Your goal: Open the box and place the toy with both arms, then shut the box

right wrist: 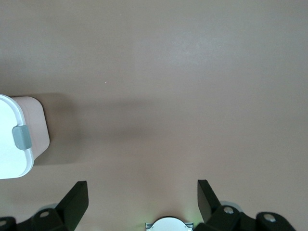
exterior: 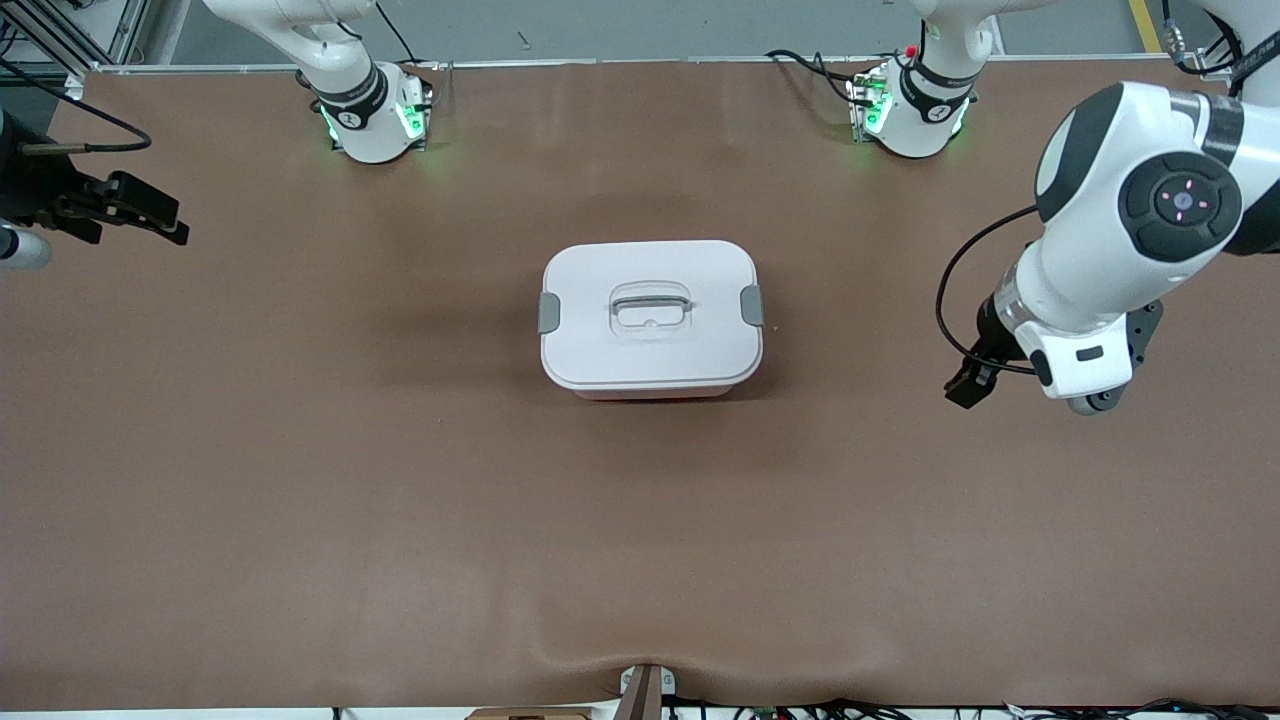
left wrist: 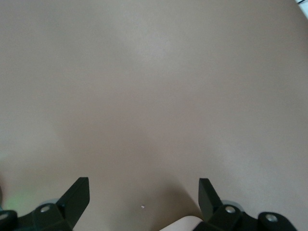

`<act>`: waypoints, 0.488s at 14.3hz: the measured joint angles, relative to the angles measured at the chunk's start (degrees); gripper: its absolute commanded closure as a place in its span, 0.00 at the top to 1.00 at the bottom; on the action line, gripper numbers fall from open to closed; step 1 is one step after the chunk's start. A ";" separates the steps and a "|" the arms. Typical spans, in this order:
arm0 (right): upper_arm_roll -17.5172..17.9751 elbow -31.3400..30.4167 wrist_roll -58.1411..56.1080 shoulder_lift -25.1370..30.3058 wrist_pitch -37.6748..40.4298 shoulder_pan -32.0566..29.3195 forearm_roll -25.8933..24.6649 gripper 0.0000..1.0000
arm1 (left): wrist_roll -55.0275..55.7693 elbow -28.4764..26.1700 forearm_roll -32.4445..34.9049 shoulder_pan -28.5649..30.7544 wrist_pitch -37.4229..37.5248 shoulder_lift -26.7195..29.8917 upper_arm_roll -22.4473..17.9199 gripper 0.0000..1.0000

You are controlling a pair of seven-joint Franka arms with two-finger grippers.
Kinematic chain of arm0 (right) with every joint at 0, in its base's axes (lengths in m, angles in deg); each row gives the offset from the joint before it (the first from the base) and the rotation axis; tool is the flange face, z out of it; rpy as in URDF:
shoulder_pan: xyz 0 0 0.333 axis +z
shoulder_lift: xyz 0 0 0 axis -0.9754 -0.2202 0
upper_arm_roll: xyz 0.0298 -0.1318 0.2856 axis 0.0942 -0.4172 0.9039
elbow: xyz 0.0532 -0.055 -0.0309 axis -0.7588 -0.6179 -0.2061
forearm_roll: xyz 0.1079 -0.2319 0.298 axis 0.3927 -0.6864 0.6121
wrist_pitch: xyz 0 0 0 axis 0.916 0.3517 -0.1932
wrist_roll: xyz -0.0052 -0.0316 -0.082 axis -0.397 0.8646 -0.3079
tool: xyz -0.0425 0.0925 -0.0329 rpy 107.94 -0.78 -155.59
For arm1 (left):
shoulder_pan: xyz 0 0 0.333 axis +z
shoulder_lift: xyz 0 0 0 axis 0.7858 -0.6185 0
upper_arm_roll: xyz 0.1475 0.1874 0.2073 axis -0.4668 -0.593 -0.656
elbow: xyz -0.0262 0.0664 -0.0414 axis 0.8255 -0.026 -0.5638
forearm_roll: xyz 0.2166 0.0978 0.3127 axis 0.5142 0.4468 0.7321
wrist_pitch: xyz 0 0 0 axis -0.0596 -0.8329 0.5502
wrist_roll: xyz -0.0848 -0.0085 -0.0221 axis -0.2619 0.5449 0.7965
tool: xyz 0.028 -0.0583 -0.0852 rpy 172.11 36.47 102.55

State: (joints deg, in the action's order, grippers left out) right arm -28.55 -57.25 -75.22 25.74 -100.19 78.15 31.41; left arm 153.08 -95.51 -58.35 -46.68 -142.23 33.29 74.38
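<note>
The box stands in the middle of the brown tabletop, about midway between the two arms' ends. Its white lid is on and sits flat. The recessed handle lies in the centre of the lid. One grey clip is at the lid edge toward the right arm's end, and the other grey clip is at the edge toward the left arm's end. Both clips lie against the lid. A thin strip of the pink tub shows under the lid on the side nearer to the front camera. The toy is not visible in any view.

The left claw hangs over bare tabletop toward the left arm's end, well apart from the box. In the left wrist view its two black fingers stand wide apart with nothing between them, and below them there is the plain surface and, at the bottom edge, a white corner of the box.

The right claw is at the edge of the front view, over the tabletop at the right arm's end, also well apart from the box. In the right wrist view its fingers are spread wide and hold nothing. That view also shows one corner of the box with a grey clip on it, and the right arm's base between the fingers.
</note>
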 measured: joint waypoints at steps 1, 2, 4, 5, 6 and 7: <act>0.00 0.14 0.00 0.00 0.00 -0.01 0.00 1.00 | -0.67 0.01 -0.43 -2.75 0.12 1.06 -2.40 1.00; 0.00 0.27 0.00 0.00 0.00 -0.01 0.00 1.00 | -1.55 0.03 -1.40 -4.65 0.36 2.21 -4.00 1.00; 0.03 0.36 0.00 0.00 0.00 0.00 0.00 1.00 | -6.09 0.06 -3.75 -6.04 0.64 4.76 -6.32 1.00; 0.04 0.36 0.00 0.00 0.00 0.00 0.00 1.00 | -10.07 0.10 -5.30 -6.08 0.68 6.18 -7.71 1.00; 0.04 0.36 0.00 0.00 0.00 0.00 0.00 1.00 | -14.91 0.24 -6.85 -6.14 0.68 7.58 -9.20 1.00; 0.05 0.36 0.00 0.00 0.01 0.00 0.00 1.00 | -19.71 0.60 -7.75 -6.33 0.75 8.81 -10.54 1.00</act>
State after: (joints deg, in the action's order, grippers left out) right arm -28.50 -56.89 -75.22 25.74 -100.18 78.15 31.41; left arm 133.37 -94.91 -66.10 -53.01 -141.48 42.09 63.84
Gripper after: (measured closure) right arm 0.000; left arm 0.000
